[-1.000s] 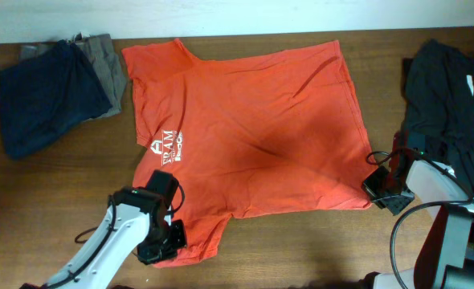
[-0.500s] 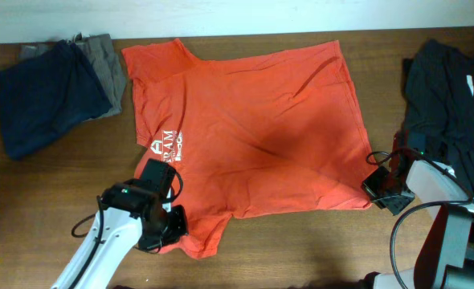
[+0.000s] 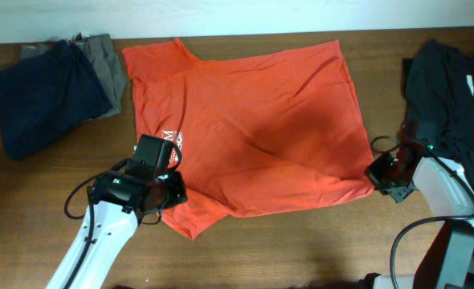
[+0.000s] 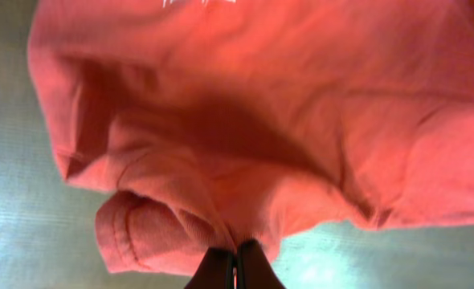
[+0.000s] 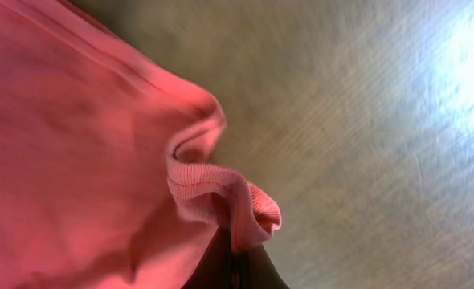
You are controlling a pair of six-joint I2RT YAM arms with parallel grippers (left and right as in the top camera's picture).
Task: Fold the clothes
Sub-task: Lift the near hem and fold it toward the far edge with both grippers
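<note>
The orange-red T-shirt (image 3: 253, 120) lies spread across the middle of the wooden table (image 3: 301, 249). My left gripper (image 3: 166, 193) is shut on the shirt's near-left sleeve and holds it over the shirt's left side, so only part of the white lettering (image 3: 173, 135) shows. In the left wrist view the bunched sleeve (image 4: 165, 225) hangs from my left gripper (image 4: 235, 258). My right gripper (image 3: 379, 171) is shut on the shirt's near-right corner. In the right wrist view the ribbed hem (image 5: 221, 193) curls just above my right gripper (image 5: 239, 263).
A navy garment (image 3: 48, 92) and a grey one (image 3: 104, 60) lie folded at the far left. A black garment (image 3: 454, 88) is heaped at the right edge, close behind my right arm. Bare wood runs along the table's near edge.
My left gripper has carried the sleeve away from the near edge and over the shirt's left side, covering most of the lettering. My right gripper has risen slightly with its corner.
</note>
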